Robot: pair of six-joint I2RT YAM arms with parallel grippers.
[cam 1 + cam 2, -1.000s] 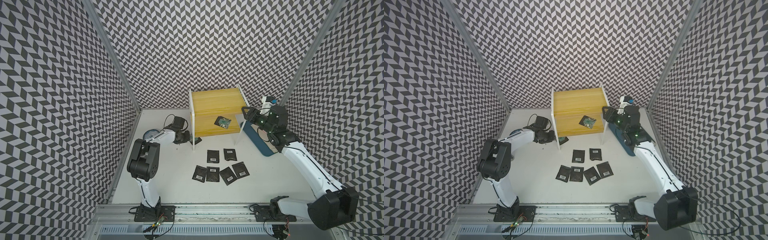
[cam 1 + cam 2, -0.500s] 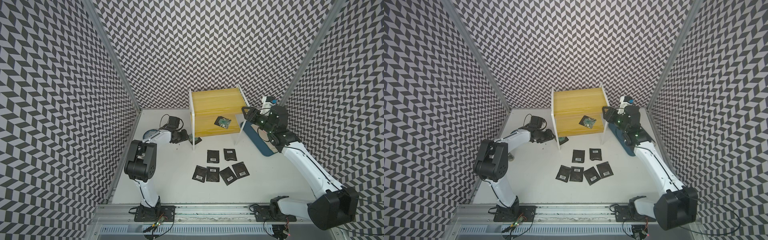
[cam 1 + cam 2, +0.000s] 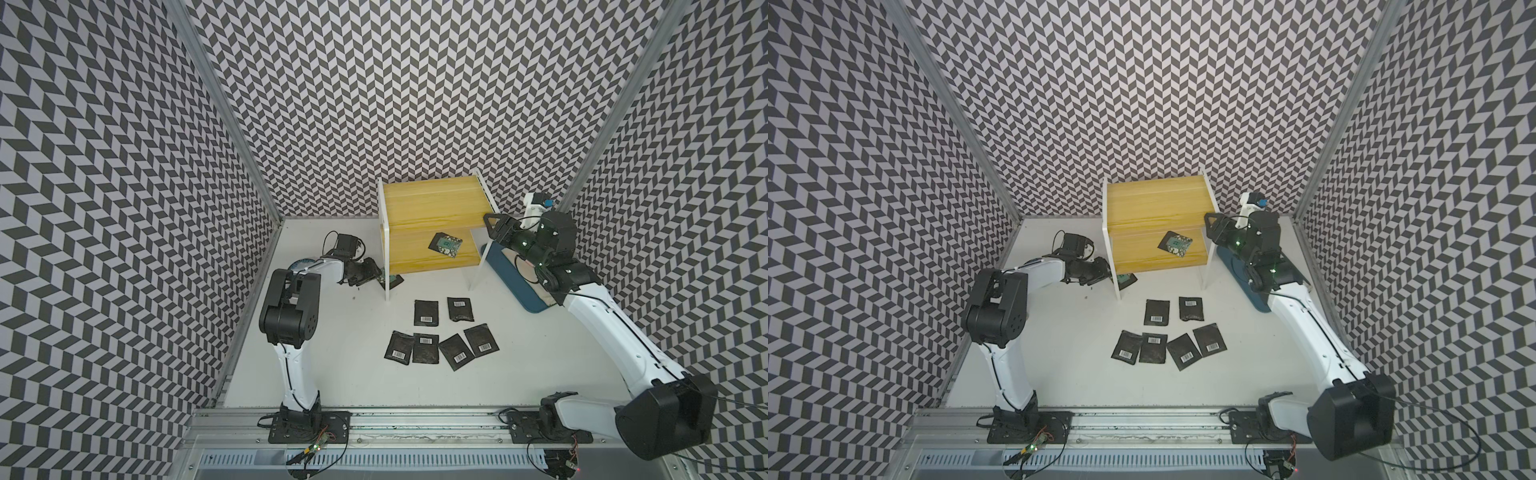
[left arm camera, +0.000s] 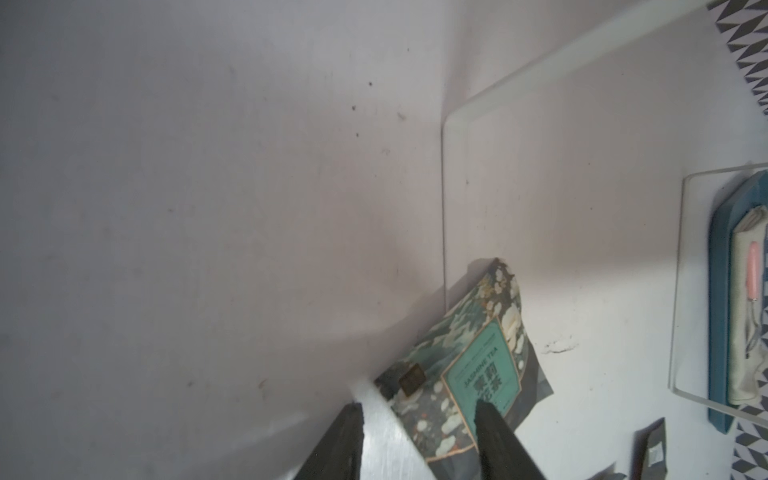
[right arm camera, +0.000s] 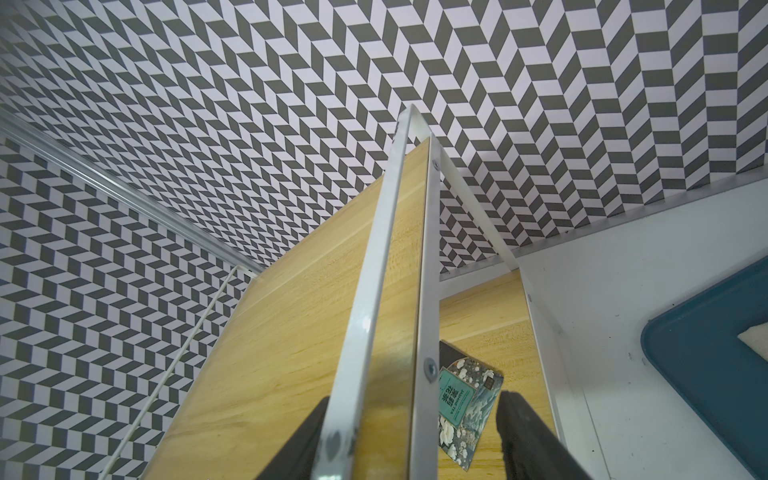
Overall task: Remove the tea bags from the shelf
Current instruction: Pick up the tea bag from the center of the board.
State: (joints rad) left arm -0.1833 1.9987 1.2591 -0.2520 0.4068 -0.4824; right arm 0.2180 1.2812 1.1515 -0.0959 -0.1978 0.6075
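Note:
The shelf (image 3: 432, 199) (image 3: 1154, 203) has yellow boards and white legs. One green-faced tea bag (image 3: 445, 245) (image 5: 465, 399) lies on its lower board. Another green-faced tea bag (image 3: 394, 281) (image 4: 469, 365) lies on the table by the front left leg, partly under the shelf. Several black tea bags (image 3: 440, 332) (image 3: 1163, 332) lie on the table in front. My left gripper (image 3: 376, 276) (image 4: 419, 440) is open, with that leg and the bag's corner between its fingers. My right gripper (image 3: 492, 220) (image 5: 415, 440) is open and straddles the right edge of the top board.
A blue tray (image 3: 511, 282) (image 5: 706, 353) with a cloth lies right of the shelf, under my right arm. A round grey thing (image 3: 303, 262) sits behind my left arm near the left wall. Patterned walls close in three sides.
My left gripper has gone from shut to open beside the shelf's front left leg, and its elbow has shifted a little. The right arm has not moved.

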